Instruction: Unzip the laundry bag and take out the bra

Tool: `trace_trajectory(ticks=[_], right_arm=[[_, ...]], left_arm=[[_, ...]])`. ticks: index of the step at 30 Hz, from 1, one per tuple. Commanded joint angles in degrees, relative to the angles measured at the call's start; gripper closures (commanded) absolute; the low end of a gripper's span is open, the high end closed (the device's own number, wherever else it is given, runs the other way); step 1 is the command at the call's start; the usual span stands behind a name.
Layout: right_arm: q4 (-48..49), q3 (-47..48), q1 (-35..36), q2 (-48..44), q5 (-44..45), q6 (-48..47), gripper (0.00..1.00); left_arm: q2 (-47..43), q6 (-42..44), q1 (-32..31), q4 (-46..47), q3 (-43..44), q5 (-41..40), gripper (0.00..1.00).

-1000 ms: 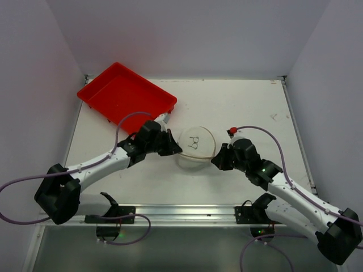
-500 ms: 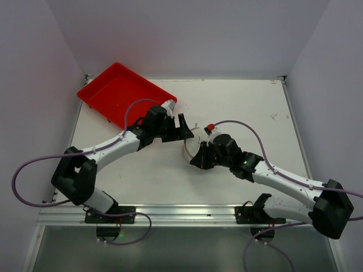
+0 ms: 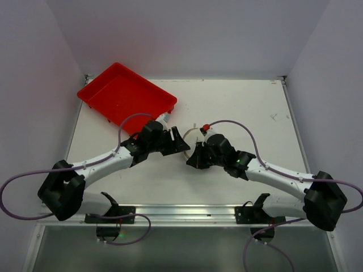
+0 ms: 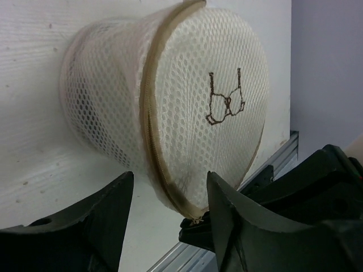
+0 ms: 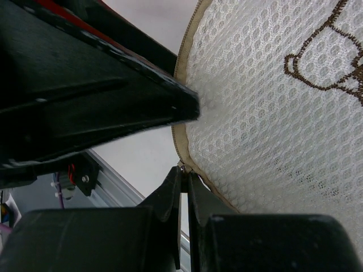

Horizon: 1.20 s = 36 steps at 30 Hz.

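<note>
Top external view is showing both arms meeting at the middle of the table [image 3: 244, 107], with the red tray [image 3: 126, 93] lying at the far left, well apart from the work. The laundry bag [image 3: 195, 135] is sitting between the left gripper [image 3: 181, 140] and the right gripper [image 3: 191, 160], and they are hiding part of it. Left wrist view is showing the bag tipped on its side, its round face with the bra drawing [image 4: 225, 105] turning to the right. The tan zipper [image 4: 150, 113] is running around the rim and is looking closed where I can see it. The left fingers [image 4: 108, 215] are standing apart on either side of the bag's near edge, gripping nothing. Right wrist view is showing the right fingers [image 5: 170, 195] pressing together on what seems to be the zipper pull [image 5: 182, 166], at the low point of the seam. So the unzipping step is only beginning, in my judgement. The next move is probably asking the left gripper to close on the bag's edge and hold it firm, while the right one is drawing the pull along the curved seam. Whether the bra is inside, I cannot tell through the mesh.
</note>
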Motion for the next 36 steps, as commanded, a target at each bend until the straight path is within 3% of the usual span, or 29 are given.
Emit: trace_trajectory(ticks=[1,2,3,6,12,16,22,27,32,35,36], right_arm=[[2.39,2.06,0.54,0.42,1.21,0.61,1.00],[2.04,1.71,0.54,-0.19,1.65,0.61,1.00],[1.16,1.45,0.54,-0.63,2.00,0.35,1.00],[-1.64,-0.31,0.54,-3.35,3.67,-0.35,1.00],[-13.15,-4.35,-2.35,-10.12,10.97,-4.74,1.00],[-18.79,-7.60,-13.84,-18.36,8.77,-7.02,1.00],[-24.77,-4.63,-21.69,-21.65,11.50,-10.64,1.00],[-20.23,-2.60,-21.53,-17.87,0.45,-12.92,1.00],[-15.73,-2.25,-16.53,-15.15,-6.78,-10.30,1.00],[-12.13,-0.76,-9.76,-11.99,-6.26,-6.17,1.00],[-10.12,-0.23,-7.75,-9.71,-6.87,-4.16,1.00]], left_arm=[[3.30,-2.21,-2.21,5.19,1.27,0.69,0.44],[3.58,-2.38,-2.31,5.19,1.45,0.78,0.52],[3.75,-2.47,-2.31,5.19,1.36,0.69,0.71],[3.32,-1.86,-2.22,4.05,1.36,-0.36,1.00],[1.47,1.75,-0.46,0.19,-0.74,0.51,1.00],[-0.20,4.72,0.15,-2.71,-1.98,1.48,1.00],[-2.31,10.61,1.03,-8.68,-1.45,2.27,1.00],[-0.21,16.33,2.61,-13.96,5.13,2.36,1.00],[10.15,19.50,3.93,-15.73,18.46,2.27,1.00],[17.45,18.98,4.02,-14.59,26.37,3.32,0.89],[20.51,17.76,4.20,-13.80,28.06,4.20,0.80]])
